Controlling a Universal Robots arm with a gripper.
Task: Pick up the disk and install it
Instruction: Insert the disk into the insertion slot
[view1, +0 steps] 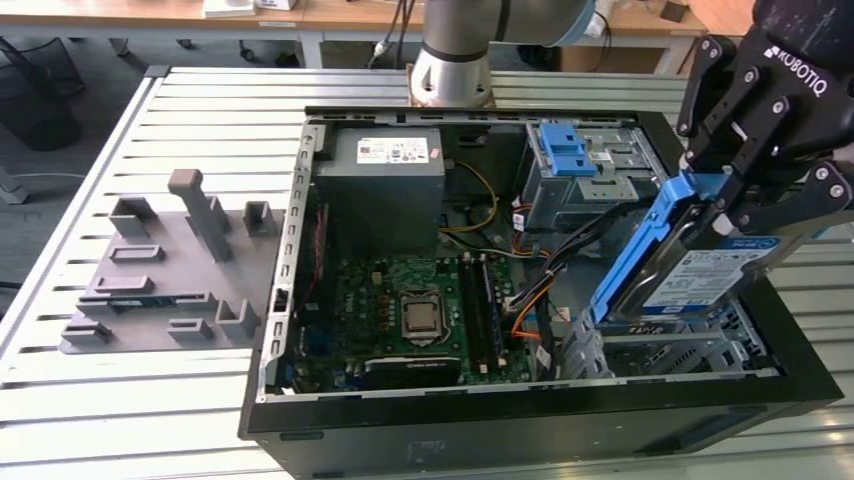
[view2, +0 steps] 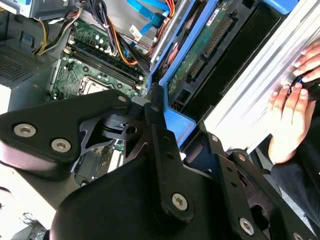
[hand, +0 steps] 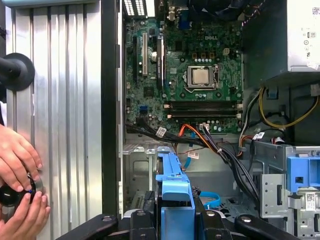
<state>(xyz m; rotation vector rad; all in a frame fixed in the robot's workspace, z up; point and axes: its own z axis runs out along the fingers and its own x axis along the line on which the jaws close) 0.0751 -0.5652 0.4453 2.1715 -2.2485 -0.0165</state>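
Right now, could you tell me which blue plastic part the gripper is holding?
The blue bracket on the disk, clamped in the gripper above the case; the blue latch sits apart on the drive cage.

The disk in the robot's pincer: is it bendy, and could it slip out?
Probably stiff and heavy for its size: the disk looks like a metal slab and hangs tilted without sagging. It might slip, since the pincer grips only its upper end.

Case (view1: 534, 425) on table (view1: 120, 420). Fixture (view1: 160, 290) beside it, on the exterior view's left. In case: power supply (view1: 387, 190) behind motherboard (view1: 400, 300), drive cage (view1: 587, 170) toward the exterior view's right. Disk (view1: 694, 275), clamped in gripper (view1: 767, 215), tilted above case's right side. Person's hands (hand: 17, 160) on table beside case.
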